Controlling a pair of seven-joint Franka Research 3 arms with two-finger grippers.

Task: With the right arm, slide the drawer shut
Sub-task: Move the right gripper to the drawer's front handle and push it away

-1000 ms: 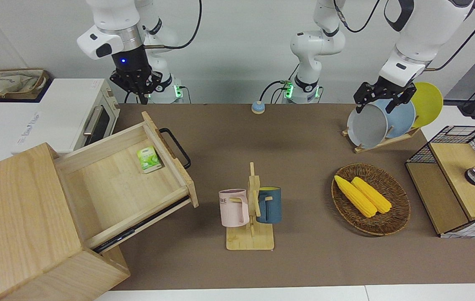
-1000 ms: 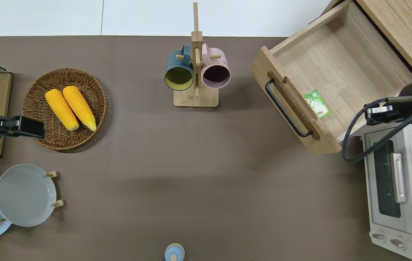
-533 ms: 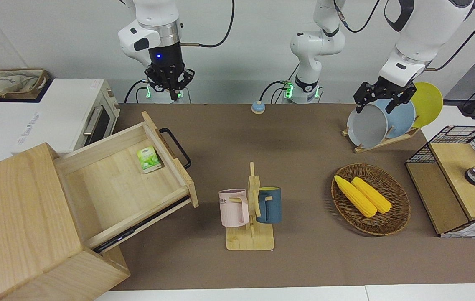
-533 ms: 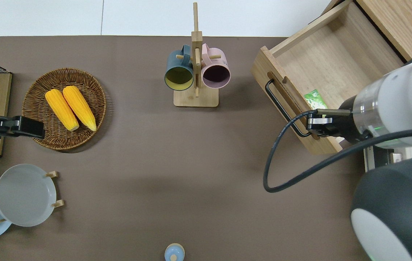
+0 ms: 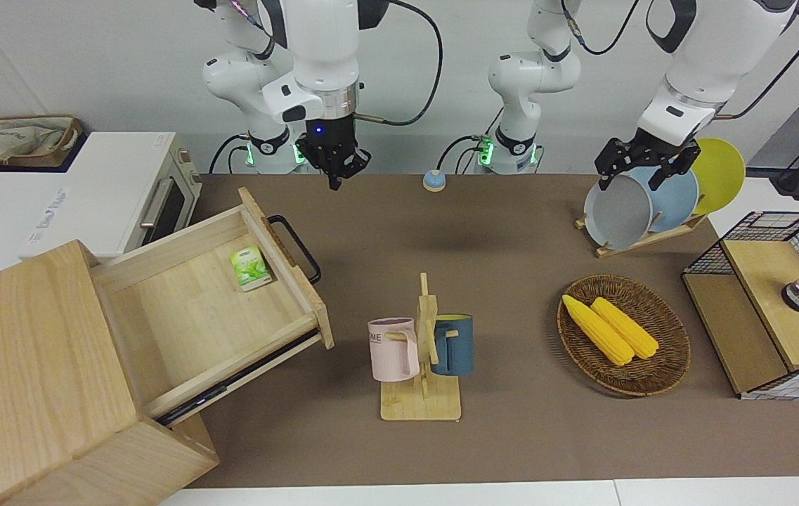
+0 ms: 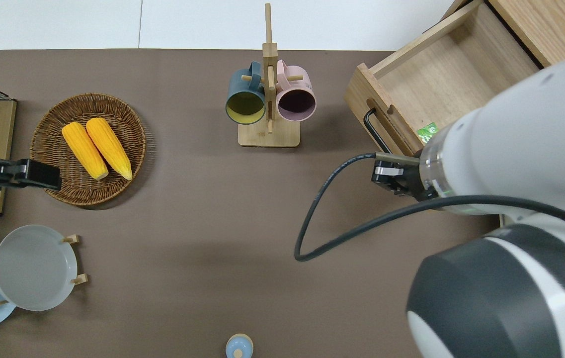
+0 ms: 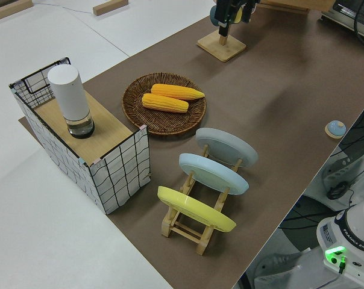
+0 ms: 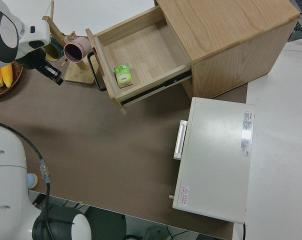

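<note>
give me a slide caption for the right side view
Open drawer holding a small green packet, its black handle untouched; right end effector raised nearby, white toaster oven beside the cabinet.

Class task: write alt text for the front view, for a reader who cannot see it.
A light-wood drawer stands pulled open with a small green packet inside, and the right gripper hangs in the air, touching nothing. On the brown table are a mug stand, a basket of corn and a plate rack.
</note>
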